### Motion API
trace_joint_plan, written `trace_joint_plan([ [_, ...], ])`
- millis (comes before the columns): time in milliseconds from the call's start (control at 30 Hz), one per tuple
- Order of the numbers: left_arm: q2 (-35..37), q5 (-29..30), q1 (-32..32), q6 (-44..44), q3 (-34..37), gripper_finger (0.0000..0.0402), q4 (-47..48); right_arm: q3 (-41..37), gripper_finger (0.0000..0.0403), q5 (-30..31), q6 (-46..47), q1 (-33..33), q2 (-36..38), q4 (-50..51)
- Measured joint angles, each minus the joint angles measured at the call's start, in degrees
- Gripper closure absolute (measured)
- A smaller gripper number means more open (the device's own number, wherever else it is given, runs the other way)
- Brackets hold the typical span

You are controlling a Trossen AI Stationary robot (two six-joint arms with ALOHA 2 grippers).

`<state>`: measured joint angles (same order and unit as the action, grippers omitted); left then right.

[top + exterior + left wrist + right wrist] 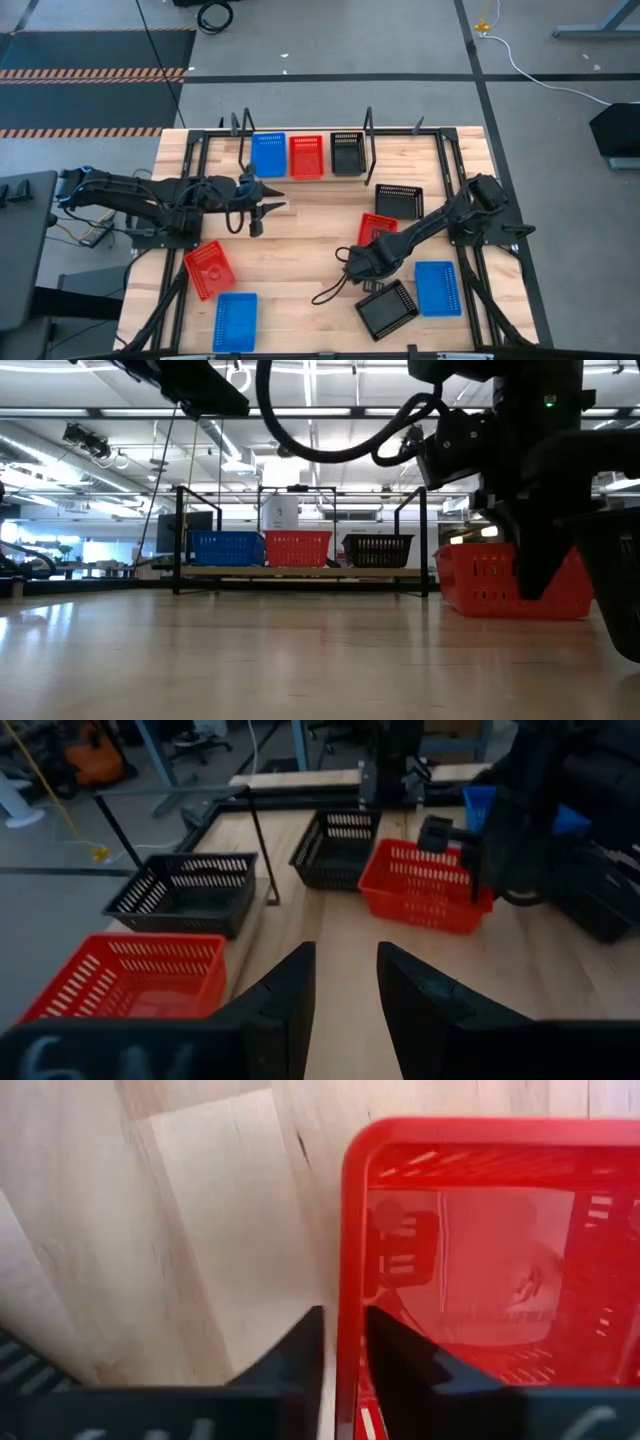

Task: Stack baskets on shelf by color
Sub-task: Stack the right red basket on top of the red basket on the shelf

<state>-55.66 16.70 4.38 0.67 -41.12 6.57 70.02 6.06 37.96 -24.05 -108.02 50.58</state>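
Slatted wooden tabletop [290, 255] on grey concrete floor [330, 50]; open hall with ceiling lights behind. Shelf [305, 178] holds blue, red, black baskets in a row; six others scattered. Right gripper [343, 1342] clamped on a red basket [480, 1250] rim — left gripper [345, 982] parted, empty.

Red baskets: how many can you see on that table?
3. One red basket sits mid-shelf, one lies near the table's front left, and one is under the right gripper, its fingers straddling the rim.
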Motion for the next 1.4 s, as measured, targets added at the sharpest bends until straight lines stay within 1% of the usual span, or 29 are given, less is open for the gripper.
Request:
trace_joint_plan([
  [67,0.0,0.6,0.0,0.0,0.0,0.0285,-0.7,0.0,0.0373,-0.2,-0.2,0.0,0.2,-0.4],
  [100,0.0,0.8,0.0,0.0,0.0,0.0285,-0.9,0.0,0.0387,-0.1,-0.7,0.1,0.4,-0.8],
  [133,0.0,0.9,0.0,0.1,0.0,0.0285,-1.4,0.0,0.0392,-0.1,-1.6,0.2,0.6,-1.3],
  [267,0.7,0.9,0.0,1.5,0.0,0.0285,-2.2,2.9,0.0386,-1.9,-4.2,1.6,0.7,-2.1],
  [367,1.8,0.9,0.0,1.5,0.0,0.0285,-0.9,7.5,0.0394,-2.0,-8.5,2.5,0.7,-1.9],
  [433,2.4,0.9,0.0,1.5,-0.1,0.0285,-1.5,11.4,0.0395,0.4,-15.0,2.6,0.7,-1.5],
  [500,3.2,0.9,0.0,1.5,0.0,0.0285,-0.6,15.0,0.0392,4.3,-21.7,3.1,0.7,-1.4],
  [600,4.2,0.9,0.0,1.1,0.0,0.0285,0.0,20.1,0.0392,9.2,-28.8,5.2,0.7,-0.6],
  [700,4.9,0.9,0.4,1.1,0.0,0.0285,0.5,24.3,0.0395,10.8,-33.7,8.7,0.7,-0.7],
  [767,4.9,0.9,0.6,1.2,0.0,0.0285,0.6,26.2,0.0395,10.2,-36.2,11.5,0.7,-2.0],
  [900,5.6,0.9,0.8,1.2,0.0,0.0285,2.3,27.6,0.0393,6.0,-42.2,17.4,0.7,-4.4],
  [1100,7.6,2.8,0.7,1.2,0.0,0.0285,4.1,27.6,0.0393,4.8,-51.3,25.4,0.6,-8.6],
  [1167,8.1,2.8,0.7,1.2,0.0,0.0285,4.3,27.7,0.0393,3.7,-52.4,27.9,0.4,-10.8],
  [1333,8.2,2.8,0.7,1.2,0.0,0.0285,4.5,27.6,0.0392,-3.0,-54.5,33.3,0.3,-15.9],
  [1400,8.2,2.8,0.7,1.3,0.0,0.0285,4.5,27.6,0.0392,-4.0,-55.3,34.9,0.2,-17.6],
])
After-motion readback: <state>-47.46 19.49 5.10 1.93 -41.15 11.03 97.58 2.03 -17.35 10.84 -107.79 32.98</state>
